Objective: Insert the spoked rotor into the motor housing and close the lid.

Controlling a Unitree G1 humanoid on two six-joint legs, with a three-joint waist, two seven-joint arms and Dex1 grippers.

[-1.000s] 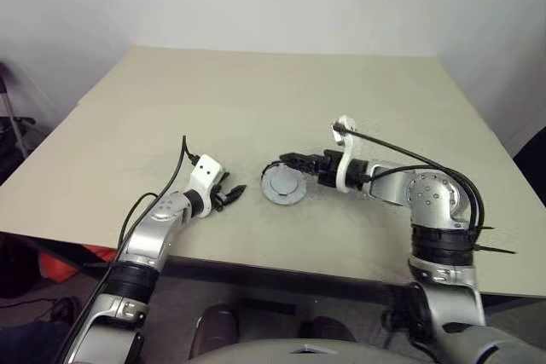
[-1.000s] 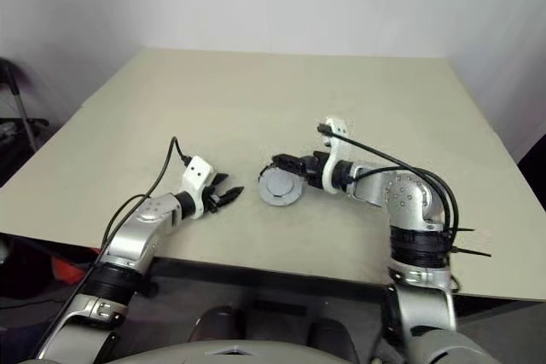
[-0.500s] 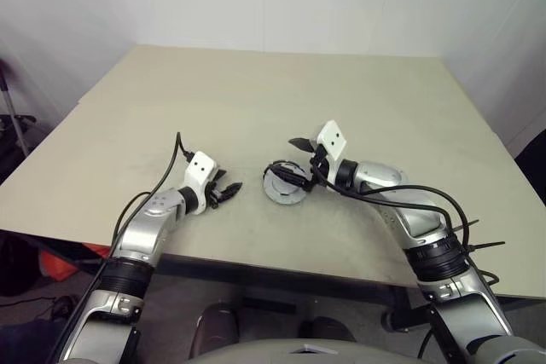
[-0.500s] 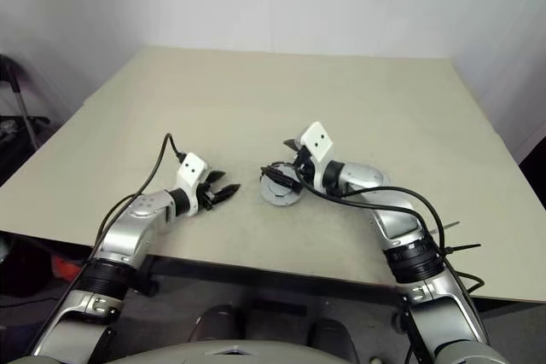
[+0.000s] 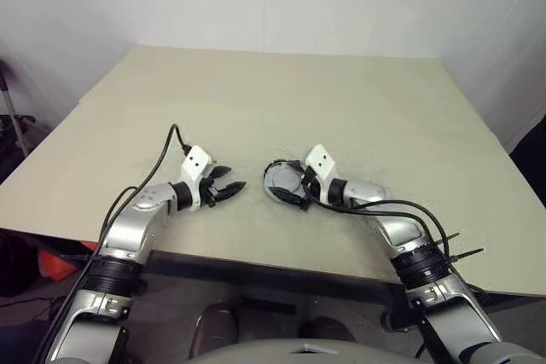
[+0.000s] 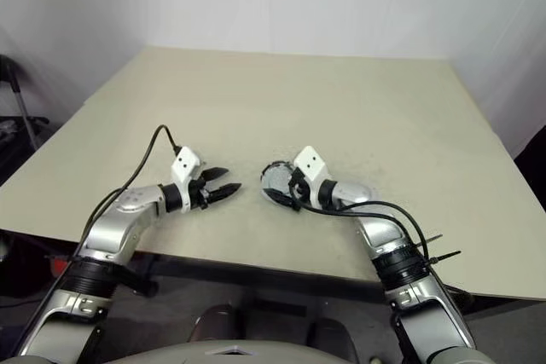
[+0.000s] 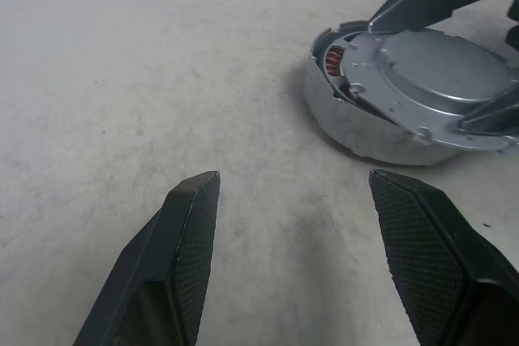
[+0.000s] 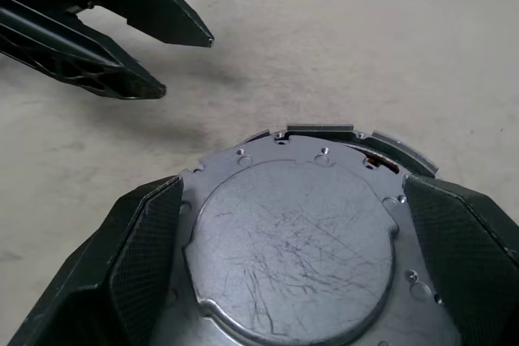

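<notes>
Motor housing (image 7: 405,111) mid-table (bare margins) — between the right gripper's open fingers

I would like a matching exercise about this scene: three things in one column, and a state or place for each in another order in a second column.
Things:
1. left gripper
2. right gripper
3. motor housing

States:
a. lies on the table, silver lid on top
b. open, nothing between its fingers
c. open wide, one finger at each side of the housing

Pairs: 1-b, 2-c, 3-a
</notes>
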